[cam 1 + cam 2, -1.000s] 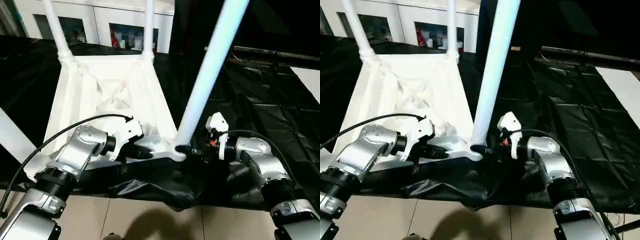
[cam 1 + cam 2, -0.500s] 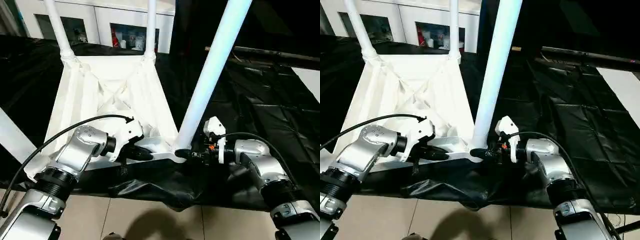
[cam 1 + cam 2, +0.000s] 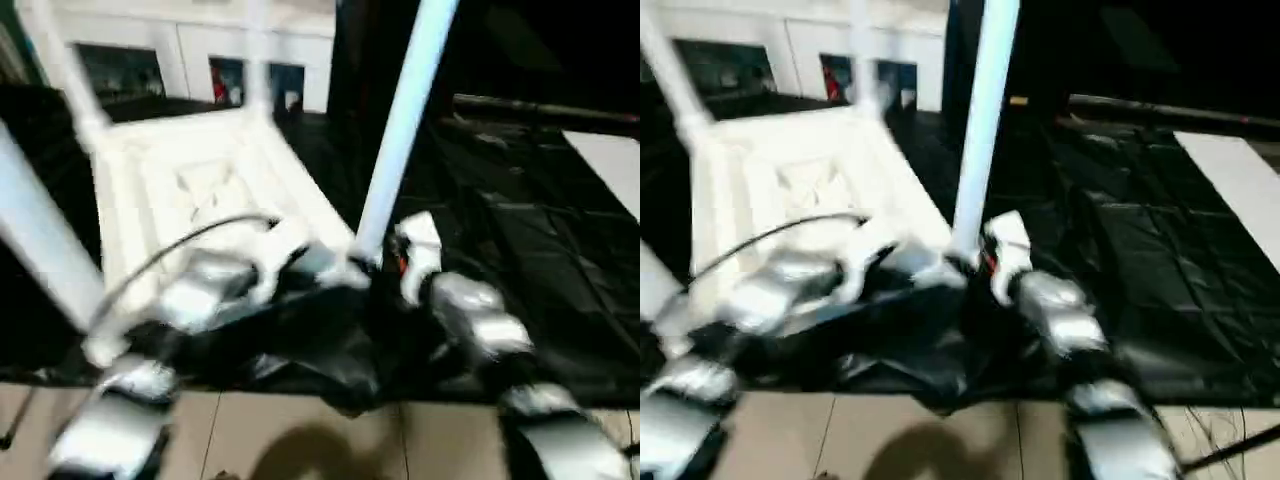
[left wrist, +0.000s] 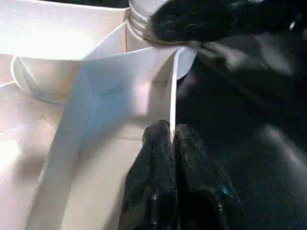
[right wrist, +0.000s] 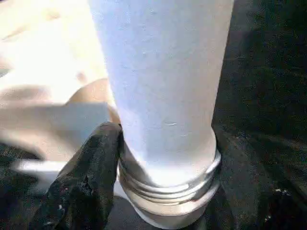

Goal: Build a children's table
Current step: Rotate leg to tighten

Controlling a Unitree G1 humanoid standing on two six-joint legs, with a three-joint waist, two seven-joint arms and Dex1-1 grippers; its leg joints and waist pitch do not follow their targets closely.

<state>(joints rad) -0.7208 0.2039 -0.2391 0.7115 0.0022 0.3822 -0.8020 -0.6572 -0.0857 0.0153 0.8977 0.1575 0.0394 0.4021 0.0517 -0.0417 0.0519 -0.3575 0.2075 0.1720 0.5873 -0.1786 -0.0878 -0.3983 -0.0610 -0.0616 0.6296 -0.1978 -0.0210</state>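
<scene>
The children's table lies upside down: a white ribbed tabletop (image 3: 200,180) with white legs standing up from its corner sockets. My left gripper (image 4: 171,143) is shut on the thin rim of the tabletop's near edge, close to the near right corner. The near right leg (image 3: 400,130) stands in its socket (image 5: 168,191). My right gripper (image 3: 375,262) grips that leg's base just above the threaded collar. One black finger (image 5: 86,182) shows on each side of the leg. Two far legs (image 3: 258,50) rise at the back.
The black-sheeted worktable (image 3: 520,200) stretches away to the right, and its front edge drops to a tiled floor (image 3: 300,440). A flat white board (image 3: 610,160) lies at the far right. White cabinets (image 3: 200,60) stand behind. Another white leg (image 3: 40,240) crosses the left foreground.
My right gripper's fingers have closed in on the near right leg's base. The left gripper keeps its hold on the rim. Both head views have swung and blurred with the camera's movement.
</scene>
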